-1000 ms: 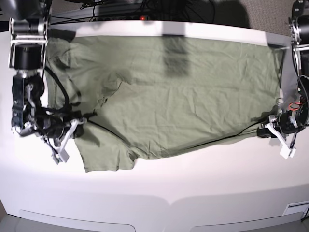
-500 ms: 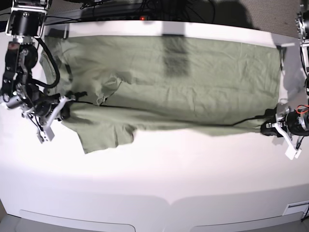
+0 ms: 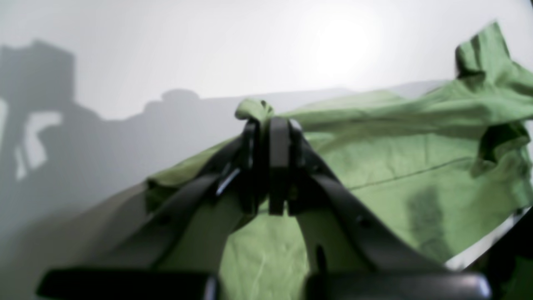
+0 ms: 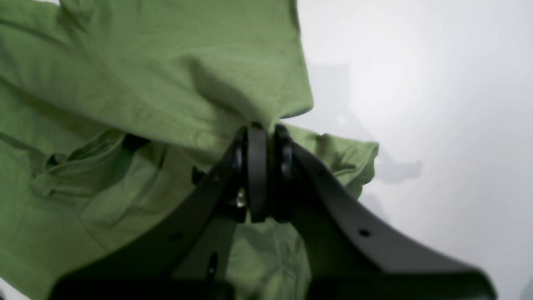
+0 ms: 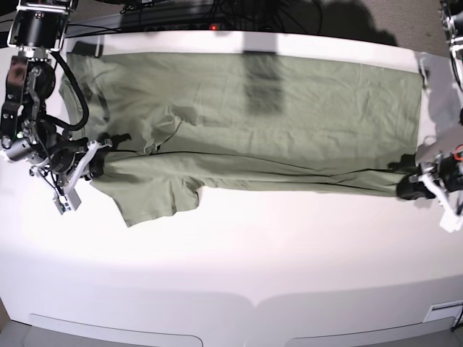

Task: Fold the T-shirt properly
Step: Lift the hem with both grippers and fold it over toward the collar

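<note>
At opposite ends of the T-shirt, left hand and right hand raised, each pinching its edge

No legible text, labels, brand marks, numbers or signs appear in any view. The T-shirt presents plain fabric with no readable print. The bench surface carries no markings from edge to edge.

Bare table is lying open along the near side, free to pass; the shirt is covering the far half, with cables crowding behind the far edge
</note>
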Robot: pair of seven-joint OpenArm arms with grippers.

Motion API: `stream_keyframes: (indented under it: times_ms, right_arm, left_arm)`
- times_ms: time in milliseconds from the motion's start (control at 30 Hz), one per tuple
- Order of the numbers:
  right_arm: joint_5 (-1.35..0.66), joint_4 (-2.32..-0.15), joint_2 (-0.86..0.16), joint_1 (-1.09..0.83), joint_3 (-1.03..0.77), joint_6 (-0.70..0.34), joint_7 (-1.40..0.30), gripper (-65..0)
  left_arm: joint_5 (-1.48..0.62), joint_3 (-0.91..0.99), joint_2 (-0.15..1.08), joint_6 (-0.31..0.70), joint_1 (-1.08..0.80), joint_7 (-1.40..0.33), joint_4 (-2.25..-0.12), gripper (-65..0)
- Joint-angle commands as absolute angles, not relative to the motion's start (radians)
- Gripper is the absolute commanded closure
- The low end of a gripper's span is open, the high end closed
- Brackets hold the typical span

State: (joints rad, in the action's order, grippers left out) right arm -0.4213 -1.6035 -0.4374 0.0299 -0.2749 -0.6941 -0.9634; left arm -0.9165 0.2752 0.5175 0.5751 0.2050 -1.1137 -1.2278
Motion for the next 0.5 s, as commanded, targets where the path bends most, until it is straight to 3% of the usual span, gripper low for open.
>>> stream_keyframes:
  times_ms: [0,467]
  right_arm:
    - [-0.428,-1.632,-0.454,0.046,-0.282,-0.698,-0.947,0.0]
    - [-0.491,-1.657,-0.466,-0.001,-0.282,-0.698,-0.995,0.0]
  left_arm:
    - [-0.933,0.303,0.538,0.575,0.203,-1.113,-1.264,0.0]
    - [-0.933,0.355,0.524,0.575,0.062,-1.130,-1.324,0.0]
